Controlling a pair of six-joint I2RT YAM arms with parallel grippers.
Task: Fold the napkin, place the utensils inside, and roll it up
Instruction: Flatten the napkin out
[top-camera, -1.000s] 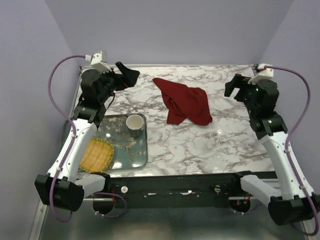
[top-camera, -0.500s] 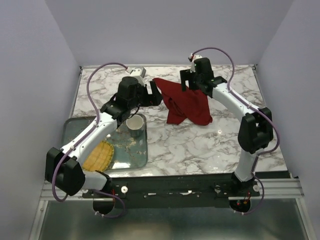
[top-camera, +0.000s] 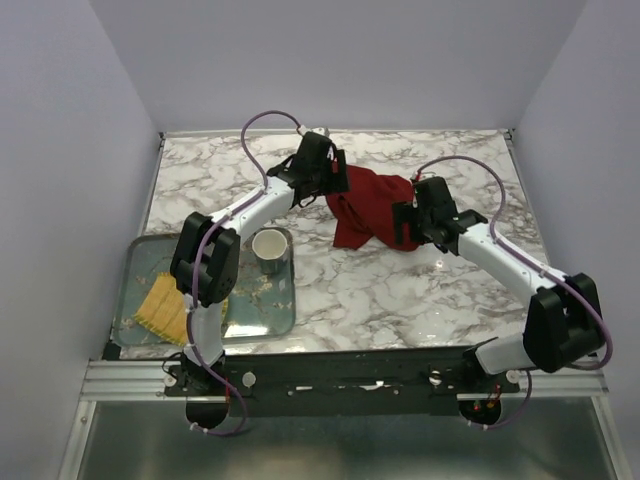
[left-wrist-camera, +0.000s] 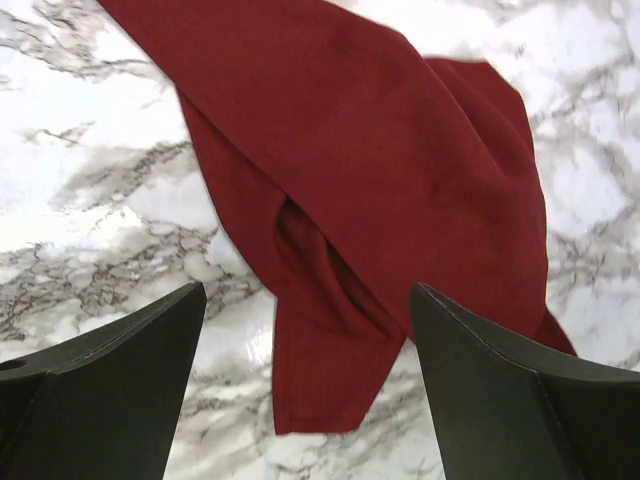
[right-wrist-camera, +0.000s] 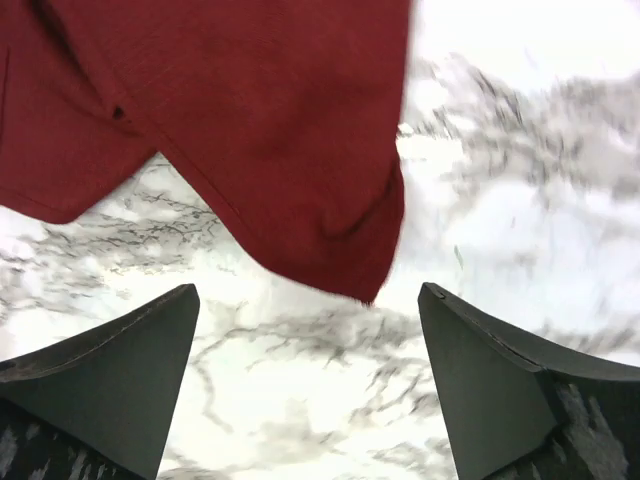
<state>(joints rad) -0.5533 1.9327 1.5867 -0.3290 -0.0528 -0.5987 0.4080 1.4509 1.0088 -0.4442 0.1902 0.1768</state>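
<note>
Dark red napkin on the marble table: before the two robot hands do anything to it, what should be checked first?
1. Left hand open: ok, jaws wide apart above the dark red cloth napkin.
2. Right hand open: ok, jaws wide apart over the napkin's near right corner.
3. Napkin lying flat for folding: not ok, it is bunched in overlapping folds.
4. Napkin free of other things: ok, it lies alone on the white marble table, apart from the white cup on the grey-green tray.
5. Silver utensils ready to place: cannot tell, none shows in any view.
</note>
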